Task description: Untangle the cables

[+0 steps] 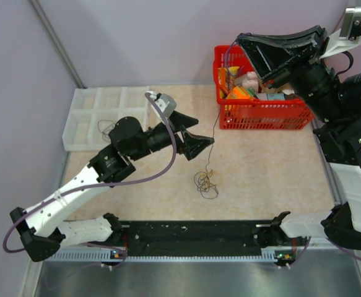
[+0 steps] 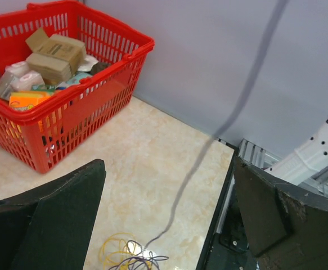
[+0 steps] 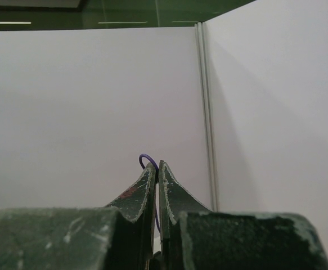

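The cables lie as a small tangle (image 1: pixel 206 184) of yellow and purple wire on the beige tabletop; in the left wrist view the tangle (image 2: pixel 127 253) sits at the bottom edge. One thin purple strand (image 1: pixel 215 120) rises from it to my right gripper (image 1: pixel 241 41), which is raised high over the basket and shut on that strand. In the right wrist view a purple loop (image 3: pixel 145 160) pokes out beside the shut right gripper (image 3: pixel 157 169). My left gripper (image 1: pixel 200 132) hovers open just left of the taut strand (image 2: pixel 180 191), with nothing between its fingers (image 2: pixel 57 208).
A red basket (image 1: pixel 264 116) (image 2: pixel 85 107) full of packets and boxes stands at the back right under the right arm. A white compartment tray (image 1: pixel 84 117) sits at the back left with a thin loose wire (image 1: pixel 105 128) in it. A black rail (image 1: pixel 192 238) runs along the near edge.
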`<state>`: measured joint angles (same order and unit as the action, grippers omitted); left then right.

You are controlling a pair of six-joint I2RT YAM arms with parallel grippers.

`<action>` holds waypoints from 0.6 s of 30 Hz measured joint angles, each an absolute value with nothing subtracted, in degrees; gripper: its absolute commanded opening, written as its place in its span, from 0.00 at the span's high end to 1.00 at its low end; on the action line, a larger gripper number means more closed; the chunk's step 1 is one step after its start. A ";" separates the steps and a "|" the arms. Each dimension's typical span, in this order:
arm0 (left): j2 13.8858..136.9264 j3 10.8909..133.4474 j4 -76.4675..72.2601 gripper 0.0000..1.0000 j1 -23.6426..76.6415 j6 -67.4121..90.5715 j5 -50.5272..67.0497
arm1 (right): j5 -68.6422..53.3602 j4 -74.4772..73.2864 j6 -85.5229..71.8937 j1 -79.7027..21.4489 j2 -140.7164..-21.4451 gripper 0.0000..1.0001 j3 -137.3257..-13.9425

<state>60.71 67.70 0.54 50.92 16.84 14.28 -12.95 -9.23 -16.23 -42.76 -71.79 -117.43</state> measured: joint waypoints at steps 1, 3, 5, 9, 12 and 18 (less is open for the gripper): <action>61.56 68.23 0.89 0.03 50.50 16.88 14.09 | -12.95 -9.23 -16.23 -42.76 -71.81 1.00 -117.43; 63.57 68.51 0.80 0.05 49.63 17.28 15.75 | -12.95 -9.26 -16.23 -42.76 -71.81 1.00 -117.45; 65.93 68.53 0.51 0.11 49.15 18.20 18.17 | -12.93 -9.26 -16.23 -42.74 -71.81 1.00 -117.49; 71.35 69.19 0.30 0.40 49.17 21.21 23.29 | -12.93 -9.37 -16.23 -42.74 -71.88 1.00 -117.86; 74.50 69.19 -0.05 0.81 49.17 24.10 26.85 | -12.91 -9.19 -16.25 -42.76 -72.01 1.00 -118.26; 78.63 73.73 4.84 1.00 49.21 25.39 27.53 | -12.91 -9.37 -16.19 -42.76 -72.01 1.00 -118.17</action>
